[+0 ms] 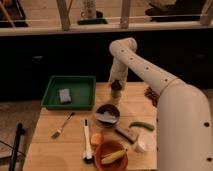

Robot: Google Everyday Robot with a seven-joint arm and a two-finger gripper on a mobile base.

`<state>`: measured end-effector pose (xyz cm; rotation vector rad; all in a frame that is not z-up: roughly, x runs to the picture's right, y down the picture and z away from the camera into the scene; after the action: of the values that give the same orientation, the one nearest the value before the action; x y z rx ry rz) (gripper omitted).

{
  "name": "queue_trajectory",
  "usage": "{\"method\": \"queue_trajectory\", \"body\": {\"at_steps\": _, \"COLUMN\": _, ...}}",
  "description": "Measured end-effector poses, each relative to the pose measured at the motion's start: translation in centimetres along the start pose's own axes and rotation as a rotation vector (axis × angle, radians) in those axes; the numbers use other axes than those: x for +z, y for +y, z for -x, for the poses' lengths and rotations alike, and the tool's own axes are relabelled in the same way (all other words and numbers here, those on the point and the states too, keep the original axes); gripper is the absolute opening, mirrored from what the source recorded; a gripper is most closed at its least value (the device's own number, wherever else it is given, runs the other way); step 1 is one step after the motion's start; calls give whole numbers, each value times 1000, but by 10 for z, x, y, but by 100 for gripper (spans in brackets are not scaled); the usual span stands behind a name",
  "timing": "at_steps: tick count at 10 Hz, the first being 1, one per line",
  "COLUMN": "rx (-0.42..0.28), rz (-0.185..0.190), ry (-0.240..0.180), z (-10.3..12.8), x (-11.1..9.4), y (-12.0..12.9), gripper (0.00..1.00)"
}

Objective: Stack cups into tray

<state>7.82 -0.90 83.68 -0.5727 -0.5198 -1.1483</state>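
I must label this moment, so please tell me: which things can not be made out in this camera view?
- Gripper, at the table's far edge right of the green tray: its fingers merge with the pale cup below; contact unclear.
- Grey thing in the tray: too blurred to identify.
- Dark bowl: contents unclear.
- Robot's body: cut off by the right edge.
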Motion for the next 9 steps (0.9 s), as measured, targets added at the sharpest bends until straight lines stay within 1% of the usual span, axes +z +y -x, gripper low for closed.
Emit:
{"method": "queue_trajectory", "body": {"at_steps": 3, "rx": -8, "rz": -4, "ry": 0, "z": -2, "x": 1, "y": -6, "gripper": 80}}
{"method": "queue_trajectory", "body": {"at_steps": 6, "rx": -12, "rz": 5, "ry": -10, "z": -3, "x": 2, "y": -10, "gripper": 80}}
{"method": "queue_trajectory", "body": {"at_steps": 9, "rx": -7, "rz": 13, "ry": -20, "z": -5, "x": 7, "y": -10, "gripper": 80}}
